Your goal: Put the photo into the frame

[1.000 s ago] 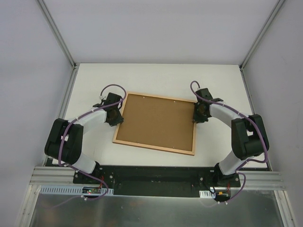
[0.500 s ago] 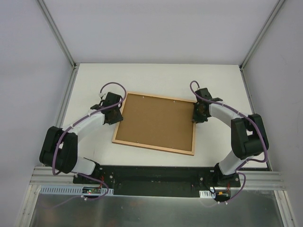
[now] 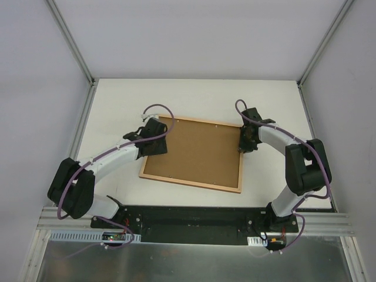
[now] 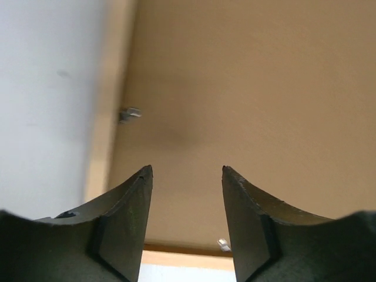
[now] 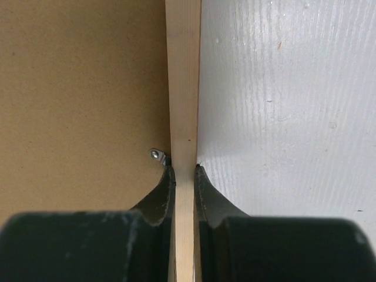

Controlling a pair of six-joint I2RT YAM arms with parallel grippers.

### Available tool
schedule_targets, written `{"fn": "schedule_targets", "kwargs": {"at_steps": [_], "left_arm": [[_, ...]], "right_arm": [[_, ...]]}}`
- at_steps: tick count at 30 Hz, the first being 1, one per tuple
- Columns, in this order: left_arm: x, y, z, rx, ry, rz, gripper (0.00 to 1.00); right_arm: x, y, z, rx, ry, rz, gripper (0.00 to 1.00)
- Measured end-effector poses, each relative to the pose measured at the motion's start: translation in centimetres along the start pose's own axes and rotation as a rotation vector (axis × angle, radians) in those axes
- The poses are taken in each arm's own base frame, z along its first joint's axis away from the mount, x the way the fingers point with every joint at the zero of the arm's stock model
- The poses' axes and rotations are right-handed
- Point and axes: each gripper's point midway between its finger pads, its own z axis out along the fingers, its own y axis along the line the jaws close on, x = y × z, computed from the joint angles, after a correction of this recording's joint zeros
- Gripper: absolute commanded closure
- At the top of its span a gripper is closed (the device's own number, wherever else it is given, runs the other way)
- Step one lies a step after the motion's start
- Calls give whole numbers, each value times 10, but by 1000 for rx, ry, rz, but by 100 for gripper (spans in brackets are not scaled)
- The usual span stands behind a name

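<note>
The frame (image 3: 197, 151) lies face down on the white table, its brown fibreboard back up inside a thin orange-brown wooden border. The photo is hidden. My left gripper (image 3: 160, 140) hovers over the frame's left part; in the left wrist view it (image 4: 187, 170) is open and empty above the brown back (image 4: 247, 88), near a small metal tab (image 4: 130, 113). My right gripper (image 3: 245, 141) is shut on the frame's right border; in the right wrist view it (image 5: 182, 167) clamps the pale wooden rail (image 5: 183, 88) beside a metal tab (image 5: 156, 155).
The white table (image 3: 194, 97) is walled by grey panels with metal posts at the back corners. A black mounting rail (image 3: 194, 217) runs along the near edge. A second metal tab (image 4: 223, 244) sits on the frame's near edge.
My left gripper has moved right, from beside the frame's left edge to over the frame's back. The right gripper and the frame have stayed put.
</note>
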Motion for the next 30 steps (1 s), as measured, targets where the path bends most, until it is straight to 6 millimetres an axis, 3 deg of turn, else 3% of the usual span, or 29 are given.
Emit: {"fn": "schedule_targets", "kwargs": {"at_steps": [5, 13, 21, 30], "left_arm": [[28, -70, -27, 165, -27, 287, 41], [102, -139, -69, 398, -75, 771, 31], [165, -179, -82, 514, -131, 1115, 25], [203, -220, -94, 533, -317, 1369, 22]], "right_arm": [[4, -3, -2, 20, 30, -4, 99], [4, -6, -15, 50, 64, -11, 99], [-3, -3, -33, 67, 75, -24, 100], [-8, 1, -48, 86, 79, -43, 99]]}}
